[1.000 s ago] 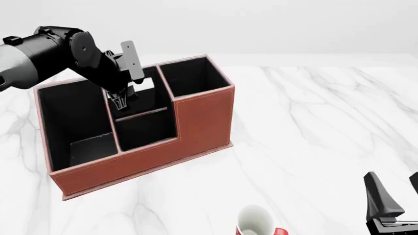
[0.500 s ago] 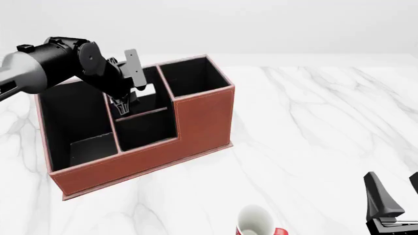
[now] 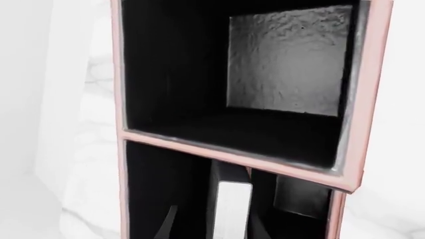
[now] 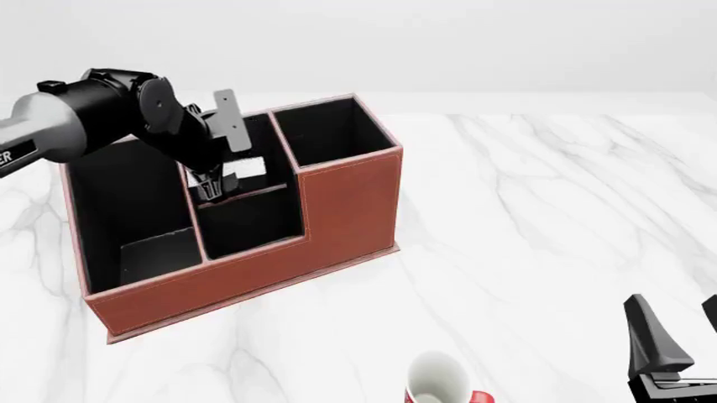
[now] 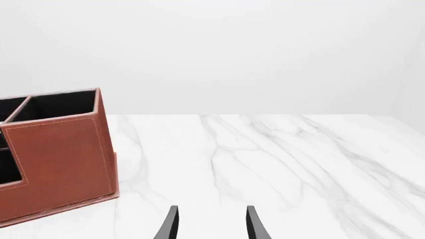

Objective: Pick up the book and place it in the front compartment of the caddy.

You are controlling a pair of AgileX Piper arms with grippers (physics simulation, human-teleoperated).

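The reddish-brown caddy point(image 4: 348, 201) stands at the left of the marble table, also seen in the right wrist view point(image 5: 59, 159). My left gripper point(image 4: 210, 191) points down into its middle column, at the low divider between the two middle compartments. In the left wrist view the book point(image 3: 232, 209) stands on edge, white strip up, below the caddy's pale rim point(image 3: 226, 154). It sits between my left gripper's point(image 3: 212, 226) spread fingers, with a gap on one side. In the front view the book's white strip point(image 4: 244, 168) shows just behind that divider. My right gripper point(image 4: 677, 332) is open and empty, far from the caddy.
A white mug point(image 4: 437, 378) with a red handle stands at the table's front edge, left of the right gripper. The caddy's tall rear-right compartment point(image 4: 331, 126) rises beside the left arm. Bare marble point(image 5: 279, 159) stretches to the right of the caddy.
The left arm's gripper has sunk slightly. The book's white strip shows larger and lower behind it. The right arm has not moved.
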